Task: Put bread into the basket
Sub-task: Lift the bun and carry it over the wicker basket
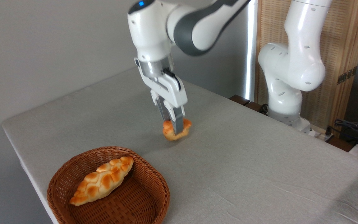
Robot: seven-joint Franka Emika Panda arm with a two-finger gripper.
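Note:
The bread (179, 132), a small orange-golden bun, is pinched between the fingers of my gripper (174, 127) near the middle of the grey table. It looks tilted and lifted slightly off the cloth, with a shadow beneath it. My gripper is shut on it, and the near finger hides part of its top. The basket (154, 199), round, reddish-brown wicker, sits at the table's front left, well apart from the bun.
A long braided golden loaf (103, 180) lies inside the basket, diagonally across it. The arm's white base (286, 102) stands at the table's far right edge. Cables (353, 127) and a wooden screen (337, 46) are behind it.

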